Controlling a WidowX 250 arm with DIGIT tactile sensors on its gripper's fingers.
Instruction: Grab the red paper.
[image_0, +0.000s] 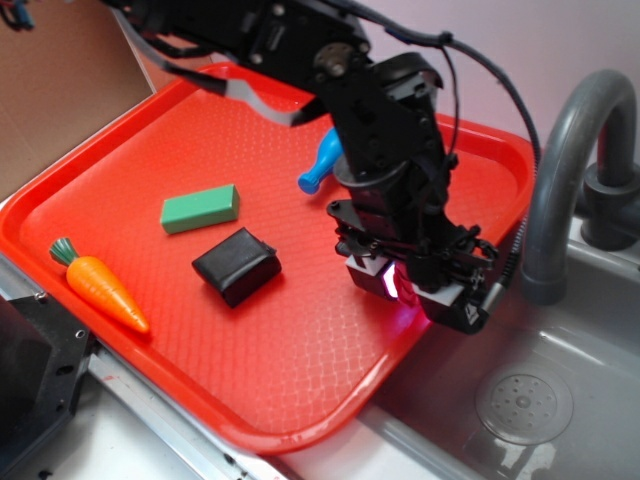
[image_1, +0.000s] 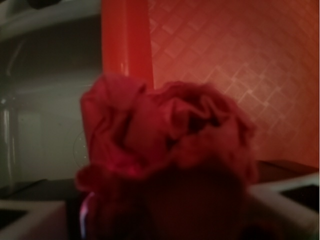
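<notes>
Your black gripper (image_0: 410, 285) has its jaws clamped on the dark crimson, crumpled ball of paper (image_1: 165, 135), hanging above the right edge of the bright orange-red plastic tray (image_0: 300, 400), beside the grey sink (image_0: 560, 350). Farther in lies the black block (image_0: 236, 264).

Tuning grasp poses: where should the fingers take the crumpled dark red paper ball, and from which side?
Across its bulging middle, coming from above. The crumpled dark red paper ball has no handle, only soft folds that squash under pressure. It sits at the orange-red plastic tray's sink-side rim, between the gripper's fingers.
</notes>
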